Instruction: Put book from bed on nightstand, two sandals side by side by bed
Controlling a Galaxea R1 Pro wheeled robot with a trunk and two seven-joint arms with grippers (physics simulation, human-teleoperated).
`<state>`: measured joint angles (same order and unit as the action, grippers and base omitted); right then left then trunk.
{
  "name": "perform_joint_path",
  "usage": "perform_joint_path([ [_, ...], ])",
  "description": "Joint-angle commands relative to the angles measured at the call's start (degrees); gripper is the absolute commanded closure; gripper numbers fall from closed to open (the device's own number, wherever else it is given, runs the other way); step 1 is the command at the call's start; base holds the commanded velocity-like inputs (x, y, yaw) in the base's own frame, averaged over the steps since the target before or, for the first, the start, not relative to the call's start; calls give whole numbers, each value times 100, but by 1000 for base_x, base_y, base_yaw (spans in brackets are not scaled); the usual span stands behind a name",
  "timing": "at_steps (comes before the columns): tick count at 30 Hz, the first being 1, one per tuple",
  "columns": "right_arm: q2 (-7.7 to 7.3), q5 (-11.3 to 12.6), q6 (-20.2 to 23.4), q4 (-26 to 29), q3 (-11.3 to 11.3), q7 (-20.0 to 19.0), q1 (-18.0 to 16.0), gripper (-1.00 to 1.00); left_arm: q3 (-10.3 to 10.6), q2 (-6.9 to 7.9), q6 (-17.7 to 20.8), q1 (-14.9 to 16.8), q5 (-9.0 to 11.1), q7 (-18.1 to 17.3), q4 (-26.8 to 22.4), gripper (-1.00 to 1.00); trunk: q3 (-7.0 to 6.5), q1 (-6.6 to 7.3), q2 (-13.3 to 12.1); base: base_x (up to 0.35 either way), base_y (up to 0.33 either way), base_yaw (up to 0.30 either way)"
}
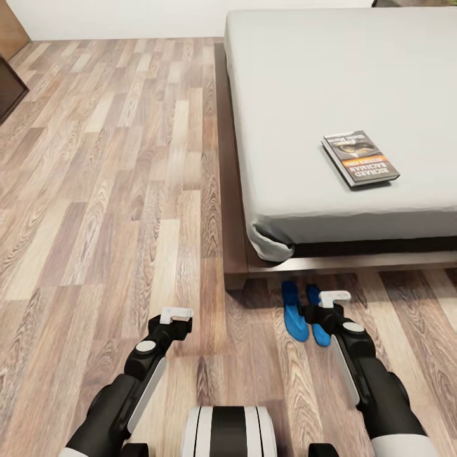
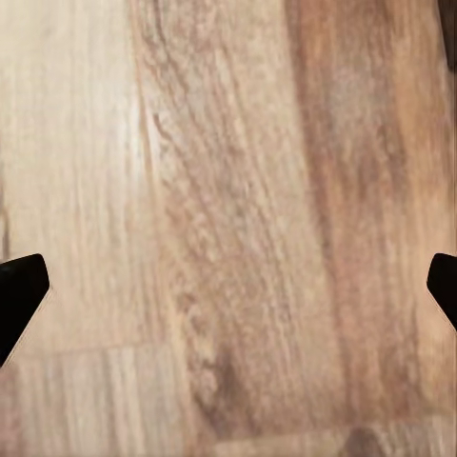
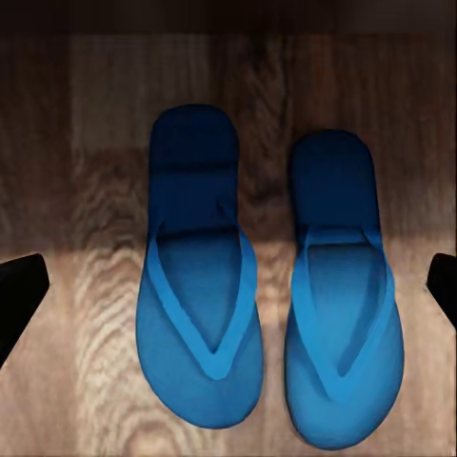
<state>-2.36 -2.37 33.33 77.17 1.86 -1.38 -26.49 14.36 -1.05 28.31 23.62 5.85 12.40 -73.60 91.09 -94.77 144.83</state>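
Observation:
The book point(image 1: 360, 157) lies flat on the light-grey mattress of the bed point(image 1: 330, 89), near its foot end. Two blue sandals point(image 1: 294, 314) point(image 1: 320, 334) lie side by side on the floor, heels pointing under the dark bed frame point(image 1: 236, 254). My right gripper point(image 1: 330, 308) hangs open just above them and partly covers the right one. In the right wrist view both sandals point(image 3: 198, 295) point(image 3: 341, 314) lie between the spread fingertips of that gripper point(image 3: 228, 295). My left gripper point(image 1: 172, 320) point(image 2: 228, 295) is open over bare floor planks. The nightstand is out of view.
Wood-plank floor point(image 1: 114, 190) stretches wide to the left of the bed. A dark wooden piece of furniture point(image 1: 9, 89) stands at the far left edge. A white wall point(image 1: 127, 19) runs along the back.

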Motion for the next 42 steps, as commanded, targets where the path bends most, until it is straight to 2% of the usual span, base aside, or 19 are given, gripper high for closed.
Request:
perform_joint_path([
  [1, -1, -27, 89, 126, -1, -14, -2, -100, 2, 2, 22, 2, 62, 52, -6, -100, -19, 3, 0, -3, 0, 0],
  [5, -4, -23, 466, 421, -8, -4, 0, -100, -101, -3, 52, 2, 65, 52, -6, -100, -108, 14, -6, -2, 0, 0],
  [6, -8, -25, 722, 525, -11, 3, 1, -100, -189, -4, 158, 5, 60, 52, -6, -100, -130, 16, -7, 0, 0, 0],
  [18, -10, -21, 1102, 604, -3, -7, 3, -100, -231, -6, 278, 12, 55, 52, -5, -100, -396, 47, -23, -59, 0, 0],
  [19, -10, -25, 1261, 644, -2, -3, 3, -100, -232, -1, 280, 11, 57, 50, -5, -100, -418, 50, -24, -317, 0, 0],
  [26, -10, -26, 1400, 672, -9, -3, 3, -100, -232, -3, 281, 11, 57, 49, -5, -100, -573, 68, -34, -150, 0, 0],
  [42, -10, -33, 1421, 688, -2, -3, 3, -100, -259, 24, 380, 12, 85, 28, -5, -100, -928, 109, -55, -7, 0, 0],
])
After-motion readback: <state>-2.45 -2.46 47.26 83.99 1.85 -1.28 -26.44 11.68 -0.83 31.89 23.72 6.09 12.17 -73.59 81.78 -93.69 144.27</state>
